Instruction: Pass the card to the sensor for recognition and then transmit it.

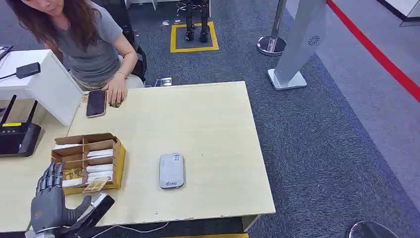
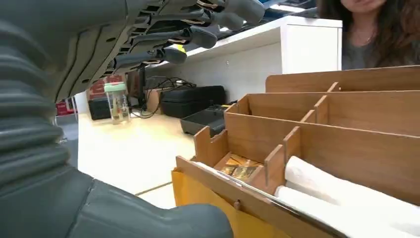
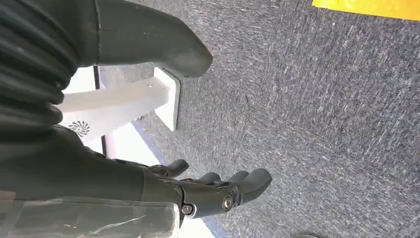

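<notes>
While both hands' fingers spread, holding nothing, the left hand (image 1: 49,203) nears the card box (image 1: 89,161); sensor (image 1: 172,170) print unreadable.

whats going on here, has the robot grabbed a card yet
Not yet. The robot's left hand hovers open beside the compartmented wooden card box on the pale wooden table, holding nothing. The grey-white card sensor lies untouched nearby. The right hand hangs over the carpet. A seated person rests a hand by a phone.

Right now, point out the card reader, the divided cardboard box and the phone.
card reader (image 1: 172,170), head view, middle of its grey top.
divided cardboard box (image 1: 119,157), head view, its right outer wall.
phone (image 1: 96,103), head view, centre of its dark screen.
</notes>
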You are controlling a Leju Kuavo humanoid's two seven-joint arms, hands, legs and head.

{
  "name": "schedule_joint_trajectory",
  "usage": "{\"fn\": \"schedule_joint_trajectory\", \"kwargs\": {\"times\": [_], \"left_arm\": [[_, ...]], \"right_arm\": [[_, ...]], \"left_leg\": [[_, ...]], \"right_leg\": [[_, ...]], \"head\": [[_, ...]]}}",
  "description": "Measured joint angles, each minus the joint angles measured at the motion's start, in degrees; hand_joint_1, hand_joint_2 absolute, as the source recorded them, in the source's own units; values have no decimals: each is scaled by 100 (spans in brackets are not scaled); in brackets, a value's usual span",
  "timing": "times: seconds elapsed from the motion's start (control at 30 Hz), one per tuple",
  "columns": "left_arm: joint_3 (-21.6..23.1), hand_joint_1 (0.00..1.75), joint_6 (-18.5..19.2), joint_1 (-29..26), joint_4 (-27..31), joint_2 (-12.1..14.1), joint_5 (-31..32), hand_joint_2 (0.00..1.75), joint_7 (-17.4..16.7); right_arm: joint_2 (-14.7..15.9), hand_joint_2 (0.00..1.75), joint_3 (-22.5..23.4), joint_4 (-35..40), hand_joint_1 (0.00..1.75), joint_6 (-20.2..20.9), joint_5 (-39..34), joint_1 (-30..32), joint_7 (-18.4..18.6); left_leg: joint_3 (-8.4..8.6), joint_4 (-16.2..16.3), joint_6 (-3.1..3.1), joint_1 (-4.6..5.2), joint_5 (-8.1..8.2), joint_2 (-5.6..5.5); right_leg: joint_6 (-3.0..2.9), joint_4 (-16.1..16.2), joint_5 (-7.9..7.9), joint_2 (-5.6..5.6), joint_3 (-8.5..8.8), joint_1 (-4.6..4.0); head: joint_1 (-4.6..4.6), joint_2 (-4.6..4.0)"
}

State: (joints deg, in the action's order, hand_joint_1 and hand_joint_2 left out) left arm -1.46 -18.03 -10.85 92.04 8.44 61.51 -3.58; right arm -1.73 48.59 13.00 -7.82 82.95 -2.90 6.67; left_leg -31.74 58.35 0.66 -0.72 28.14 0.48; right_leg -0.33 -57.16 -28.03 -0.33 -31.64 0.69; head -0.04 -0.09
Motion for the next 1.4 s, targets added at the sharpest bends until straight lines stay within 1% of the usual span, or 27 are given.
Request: {"fn": "schedule_joint_trajectory", "kwargs": {"times": [0.6,0.83,1.0,1.4], "left_arm": [[111,0,-57,40,-2,0,37,175,7],[225,0,-135,128,-107,2,68,175,11],[271,0,-127,140,-164,46,92,175,-17],[398,0,-127,216,-299,44,136,175,-81]], "right_arm": [[0,175,0,0,0,4,53,0,-33],[2,175,0,0,0,2,98,0,-57],[20,175,2,0,0,2,109,0,-66],[39,175,2,0,0,-2,212,-1,-85]], "left_leg": [[0,0,0,0,0,0],[0,0,0,0,0,0],[0,0,0,0,0,0],[0,0,0,0,0,0]], "right_leg": [[0,0,0,0,-1,0],[0,0,0,0,0,0],[0,0,0,0,-1,0],[0,0,0,0,0,0]], "head": [[0,0],[0,0],[0,0],[0,0]]}}
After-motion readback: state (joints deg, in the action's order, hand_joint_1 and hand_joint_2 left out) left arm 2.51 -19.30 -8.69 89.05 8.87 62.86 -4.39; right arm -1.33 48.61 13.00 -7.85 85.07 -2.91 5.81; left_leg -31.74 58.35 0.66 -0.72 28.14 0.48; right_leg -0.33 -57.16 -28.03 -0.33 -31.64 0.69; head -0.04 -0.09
